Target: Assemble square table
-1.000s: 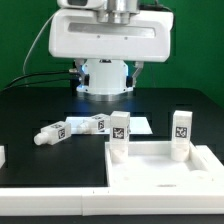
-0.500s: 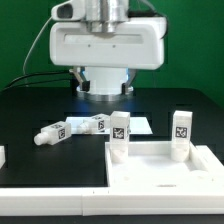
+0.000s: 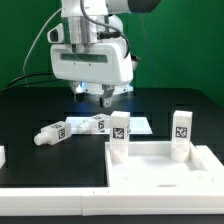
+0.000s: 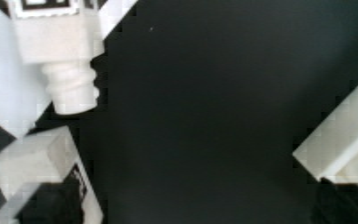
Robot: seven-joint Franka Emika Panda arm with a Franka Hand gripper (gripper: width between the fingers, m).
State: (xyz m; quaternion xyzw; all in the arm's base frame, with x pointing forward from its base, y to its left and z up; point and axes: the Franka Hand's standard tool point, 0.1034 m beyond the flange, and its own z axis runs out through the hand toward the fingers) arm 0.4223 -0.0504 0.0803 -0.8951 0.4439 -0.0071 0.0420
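The square table's white panel [image 3: 160,172] lies at the front on the exterior view's right. Two white tagged legs stand upright at its far corners, one [image 3: 120,135] toward the left and one [image 3: 181,133] toward the right. Two more legs lie loose on the black table, one [image 3: 52,133] further left and one [image 3: 93,124] nearer the panel. My gripper [image 3: 100,97] hangs above and behind the loose legs, touching nothing. In the wrist view a lying leg [image 4: 62,60] shows ahead of my gripper [image 4: 202,208]. The jaws stand open with only black table between them.
The marker board [image 3: 141,123] lies flat behind the upright legs. A white border strip [image 3: 50,205] runs along the front edge, and another white piece [image 3: 2,156] sits at the exterior view's left. A white edge [image 4: 345,135] that I cannot name shows in the wrist view.
The hand has swung from facing the camera squarely to a turned, tilted pose and has shifted toward the exterior view's left. The jaws stayed open. No part moved.
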